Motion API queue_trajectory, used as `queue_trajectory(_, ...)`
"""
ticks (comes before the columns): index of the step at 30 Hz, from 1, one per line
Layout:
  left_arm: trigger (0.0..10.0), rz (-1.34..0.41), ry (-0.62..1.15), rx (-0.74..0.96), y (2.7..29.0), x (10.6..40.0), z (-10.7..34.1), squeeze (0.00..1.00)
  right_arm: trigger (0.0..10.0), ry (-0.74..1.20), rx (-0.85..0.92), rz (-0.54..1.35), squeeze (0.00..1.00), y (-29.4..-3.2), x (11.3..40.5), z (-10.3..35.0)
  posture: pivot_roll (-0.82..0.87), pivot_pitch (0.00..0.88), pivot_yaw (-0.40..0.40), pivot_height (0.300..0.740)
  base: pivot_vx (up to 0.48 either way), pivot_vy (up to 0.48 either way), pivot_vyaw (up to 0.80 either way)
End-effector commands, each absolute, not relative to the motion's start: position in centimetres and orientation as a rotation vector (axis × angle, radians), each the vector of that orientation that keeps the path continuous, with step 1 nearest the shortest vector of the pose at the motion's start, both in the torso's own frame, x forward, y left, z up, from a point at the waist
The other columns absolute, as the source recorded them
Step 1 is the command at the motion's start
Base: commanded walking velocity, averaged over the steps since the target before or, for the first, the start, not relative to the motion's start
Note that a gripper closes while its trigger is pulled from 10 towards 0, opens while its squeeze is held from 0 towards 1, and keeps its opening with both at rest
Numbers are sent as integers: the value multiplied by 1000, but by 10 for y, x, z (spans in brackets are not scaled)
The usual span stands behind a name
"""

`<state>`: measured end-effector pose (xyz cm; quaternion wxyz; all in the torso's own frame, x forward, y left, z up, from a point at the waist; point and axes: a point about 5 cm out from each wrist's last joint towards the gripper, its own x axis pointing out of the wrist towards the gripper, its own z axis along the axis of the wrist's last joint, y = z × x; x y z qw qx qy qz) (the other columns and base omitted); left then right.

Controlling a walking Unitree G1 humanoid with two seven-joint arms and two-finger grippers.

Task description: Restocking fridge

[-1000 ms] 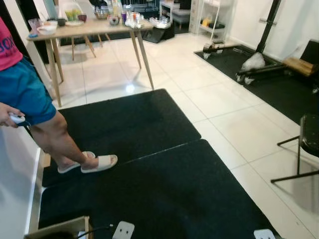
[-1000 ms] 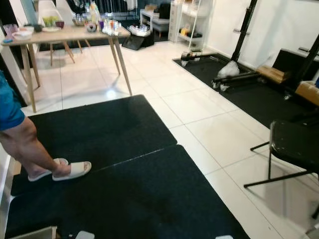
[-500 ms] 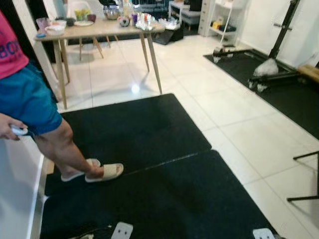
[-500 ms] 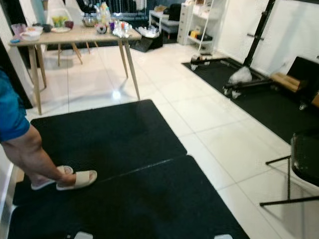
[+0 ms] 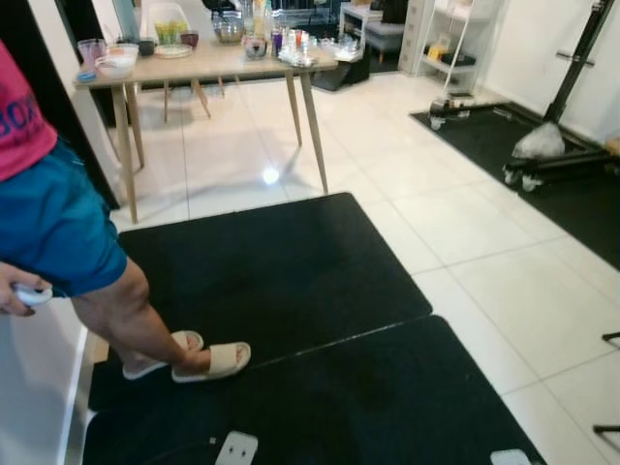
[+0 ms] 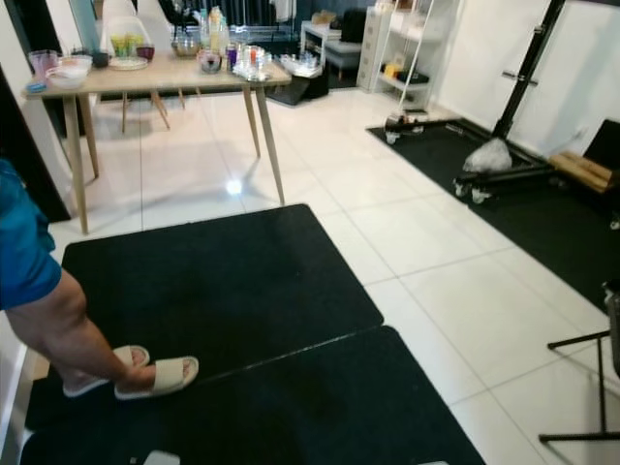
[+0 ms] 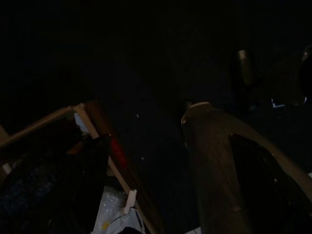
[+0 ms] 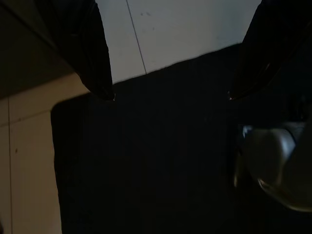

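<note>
The white tiled floor (image 5: 465,223) carries two black mats (image 5: 262,262) laid edge to edge, the farther one just beyond the seam. A person's pale slippers (image 5: 208,360) rest on the farther mat near that seam. Past the mats stands a wooden table (image 5: 208,70) laden with bowls and glasses.

Dark blue letters, cut off at the picture's edge and seeming to read "BO", are seen on the person's pink shirt (image 5: 21,121). No other text can be read.
</note>
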<state>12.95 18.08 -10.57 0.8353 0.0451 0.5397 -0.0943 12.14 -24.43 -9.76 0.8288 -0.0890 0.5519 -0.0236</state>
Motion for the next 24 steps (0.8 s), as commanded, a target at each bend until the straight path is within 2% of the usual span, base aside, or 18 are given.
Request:
queue_trajectory(1, 10000, -211, 1152, 102, 178, 128, -107, 0, 10000, 1157, -189, -56, 0, -246, 126, -96, -48, 0, -17, 738, 375, 0, 0)
queue_trajectory(24, 10000, -208, 1155, 99, 180, 125, -107, 0, 10000, 1166, -190, -47, 0, -243, 124, -97, -45, 0, -16, 738, 379, 0, 0)
